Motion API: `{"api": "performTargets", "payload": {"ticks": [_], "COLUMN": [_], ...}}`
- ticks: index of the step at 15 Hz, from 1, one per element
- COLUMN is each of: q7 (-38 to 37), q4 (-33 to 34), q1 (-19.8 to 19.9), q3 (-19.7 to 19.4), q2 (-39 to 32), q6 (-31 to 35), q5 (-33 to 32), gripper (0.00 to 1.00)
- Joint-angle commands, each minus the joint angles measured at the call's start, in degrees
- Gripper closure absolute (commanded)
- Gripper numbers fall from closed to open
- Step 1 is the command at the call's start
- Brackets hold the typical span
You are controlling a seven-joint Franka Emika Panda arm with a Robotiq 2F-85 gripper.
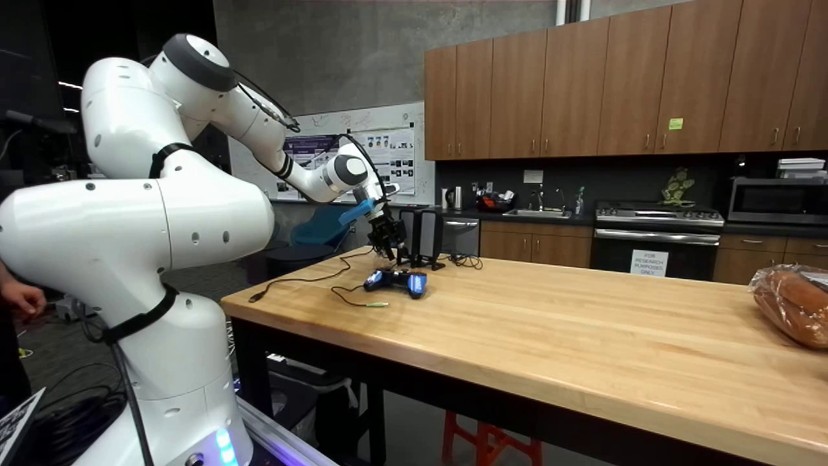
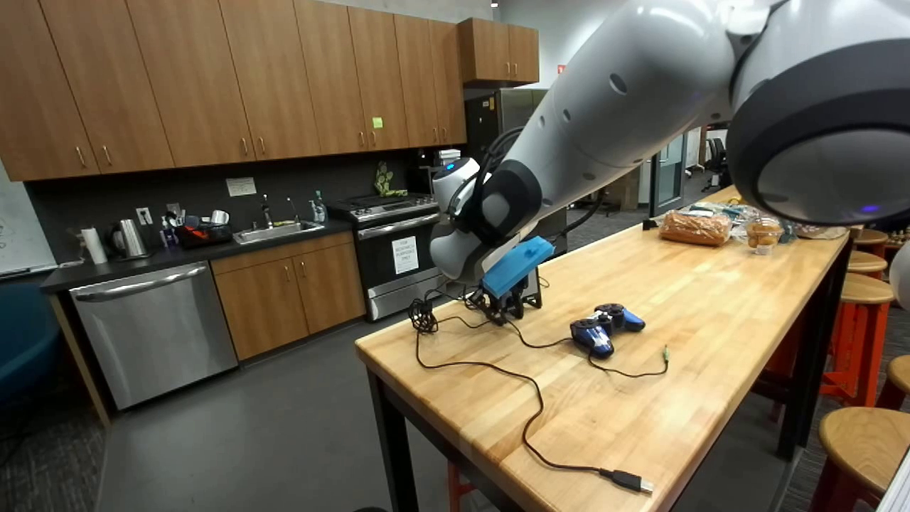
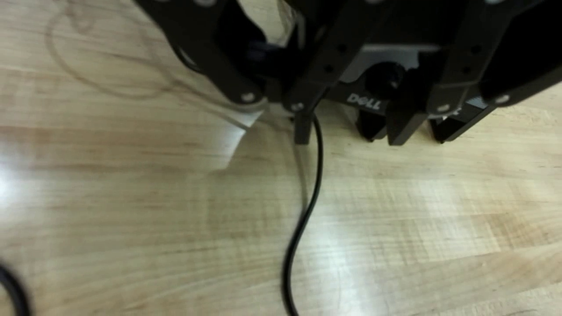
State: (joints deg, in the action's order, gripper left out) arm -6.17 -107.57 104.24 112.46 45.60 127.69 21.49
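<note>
My gripper [image 3: 351, 134] points down at the table's far end, its two fingers apart. In the wrist view, a dark device with a DELL label [image 3: 368, 105] and a round knob [image 3: 384, 81] shows between and behind the fingers. The knob is close to the right-hand finger; whether they touch I cannot tell. A black cable [image 3: 309, 210] runs down right beside the left-hand fingertip. In an exterior view, the gripper [image 1: 391, 252] is next to black upright speakers [image 1: 429, 233]. A blue and black game controller [image 2: 604, 331] lies nearby on the table, apart from the gripper.
Loose cables spread over the wooden table [image 2: 682, 306], with a USB plug [image 2: 625, 480] near its edge and a green jack [image 1: 376, 304] by the controller. A tangled cable bundle [image 2: 424, 316] lies at the corner. Wrapped bread [image 2: 695, 227] sits at the table's opposite end.
</note>
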Motion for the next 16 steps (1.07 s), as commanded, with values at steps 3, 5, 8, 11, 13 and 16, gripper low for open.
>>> {"api": "performTargets", "payload": {"ticks": [3, 5, 8, 11, 13, 16], "q7": [-1.62, -2.16, -2.70, -3.20, -3.61, -3.84], "q4": [-0.41, -0.41, -0.45, -0.48, -0.51, -0.64], "q1": [-1.04, -1.15, -1.32, -1.43, -1.46, -1.46], "q3": [-1.18, -1.29, -1.57, -1.88, -1.97, -1.96], "q2": [0.31, 0.48, 0.78, 1.17, 1.48, 1.83], "q6": [-0.11, 0.08, 0.36, 0.59, 1.19, 2.42], "q5": [-0.13, -0.17, -0.39, -0.64, -0.46, -0.30], "gripper": [0.97, 0.72, 0.63, 0.45, 0.33, 0.11]}}
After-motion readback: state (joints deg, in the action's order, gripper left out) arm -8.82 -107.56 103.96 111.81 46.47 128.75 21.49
